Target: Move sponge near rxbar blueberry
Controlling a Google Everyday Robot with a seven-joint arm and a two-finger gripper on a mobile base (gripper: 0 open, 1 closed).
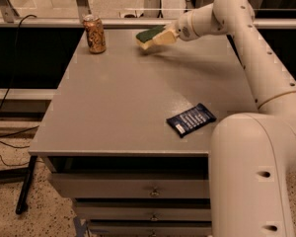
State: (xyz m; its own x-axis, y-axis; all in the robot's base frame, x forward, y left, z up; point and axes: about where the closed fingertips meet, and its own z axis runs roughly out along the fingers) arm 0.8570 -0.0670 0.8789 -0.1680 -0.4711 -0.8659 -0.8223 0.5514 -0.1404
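Rxbar blueberry, a flat navy-blue wrapped bar with white text (191, 119), lies on the grey table (113, 107), well nearer than the gripper (161, 36). Farther back, the gripper clamps the green-topped, yellow-foam sponge (148, 35), raised above the tabletop. A brownish drink can (94, 33) stands to the viewer's left of the gripper.

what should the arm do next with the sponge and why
Probably carry it toward the near right edge: the gripper holds the sponge at the far side of the table near the can, while the rxbar blueberry lies far off at the near right.
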